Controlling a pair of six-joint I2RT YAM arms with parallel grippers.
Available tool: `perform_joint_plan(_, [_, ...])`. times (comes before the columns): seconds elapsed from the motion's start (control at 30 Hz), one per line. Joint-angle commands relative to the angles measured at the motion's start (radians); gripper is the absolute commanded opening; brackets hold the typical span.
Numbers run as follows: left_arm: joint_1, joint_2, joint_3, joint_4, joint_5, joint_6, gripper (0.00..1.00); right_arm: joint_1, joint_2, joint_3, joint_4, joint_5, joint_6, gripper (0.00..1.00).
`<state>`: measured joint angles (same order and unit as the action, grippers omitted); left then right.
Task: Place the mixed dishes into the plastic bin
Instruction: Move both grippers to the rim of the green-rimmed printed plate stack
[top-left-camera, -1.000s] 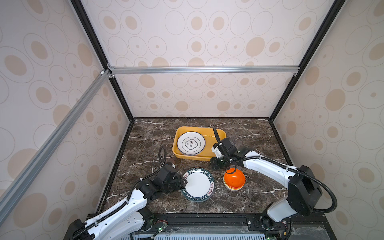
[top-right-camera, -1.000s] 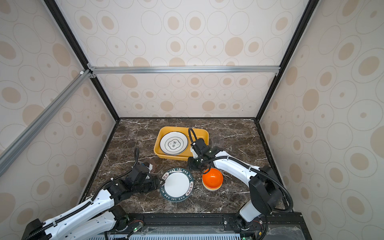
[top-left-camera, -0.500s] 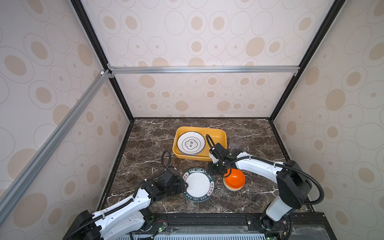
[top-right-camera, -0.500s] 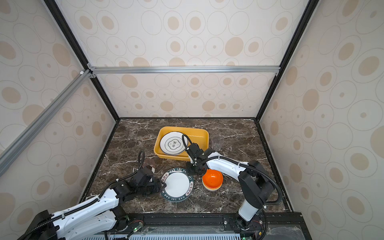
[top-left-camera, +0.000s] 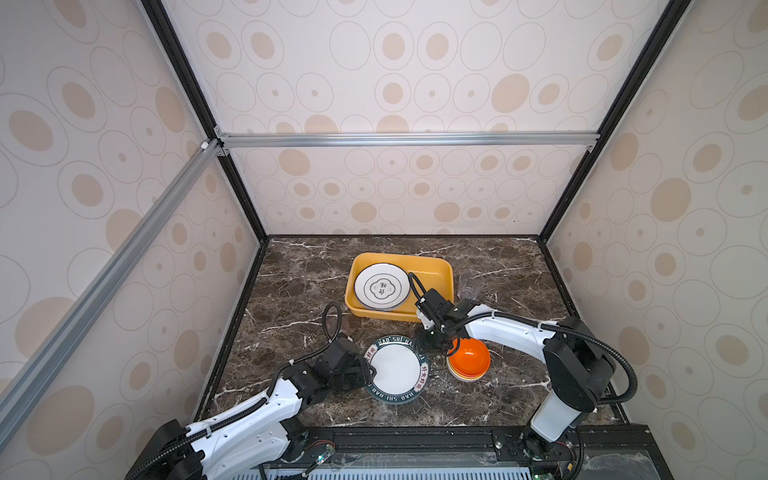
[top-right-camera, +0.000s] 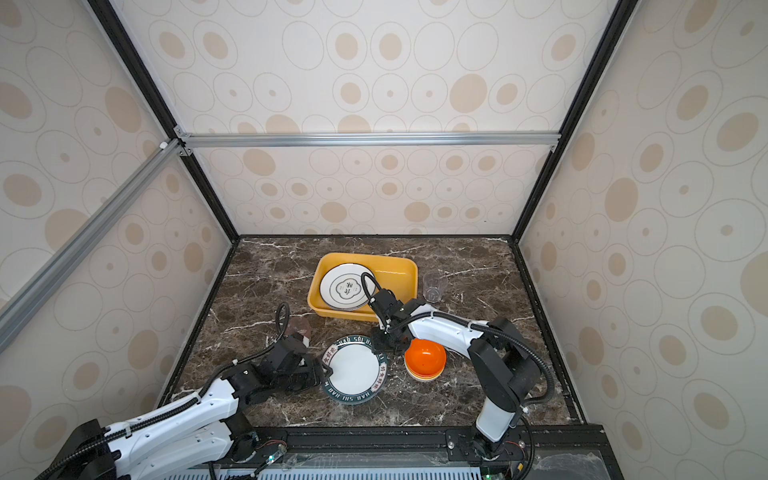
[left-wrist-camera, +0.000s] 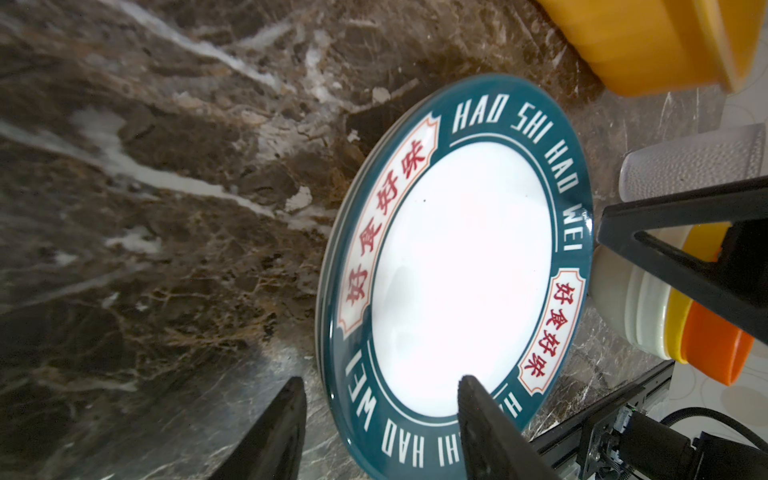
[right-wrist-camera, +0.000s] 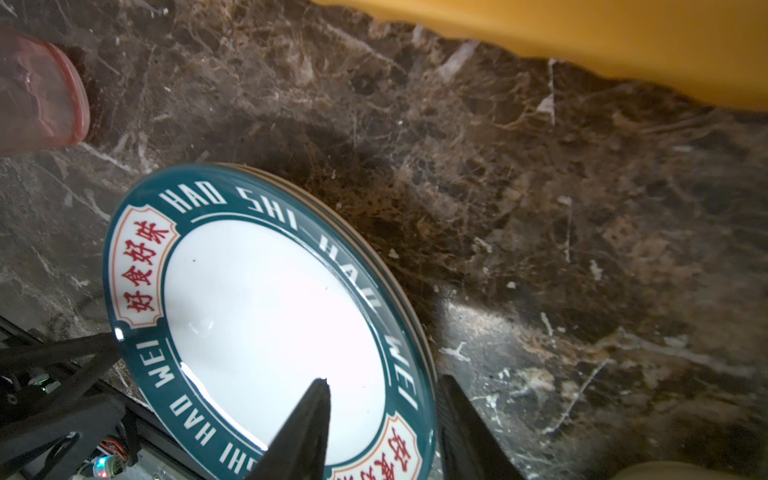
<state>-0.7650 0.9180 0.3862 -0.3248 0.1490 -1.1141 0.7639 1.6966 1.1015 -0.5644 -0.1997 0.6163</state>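
Green-rimmed plate (top-left-camera: 397, 370) sits just in front of the plastic bin (top-left-camera: 434, 276), right gripper (right-wrist-camera: 386, 379) straddling its bin-side rim, left gripper (left-wrist-camera: 380, 379) roughly opposite, both with jaws apart: pre-grasp, I'd say; next, clamp both, lift level over bin wall.

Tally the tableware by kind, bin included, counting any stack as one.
Plates: 2, green-rimmed plate and white plate, the latter in the bin
Bowls: 1, the bowl stack
Cups: 2, clear cup and pink cup
Bin: 1
Total: 6
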Motion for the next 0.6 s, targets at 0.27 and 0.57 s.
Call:
perform_joint_plan(0.27, [-0.009,-0.008,-0.009,0.017,-0.025,-0.024,0.58,0.015,0.027,0.016,-0.008,0.003,0.005,0.43])
perform_joint_plan(0.57, [-0.01,-0.005,-0.015,0.02,-0.025,-0.027,0.58,0.015,0.03,0.015,-0.006,-0.001,0.005,0.39])
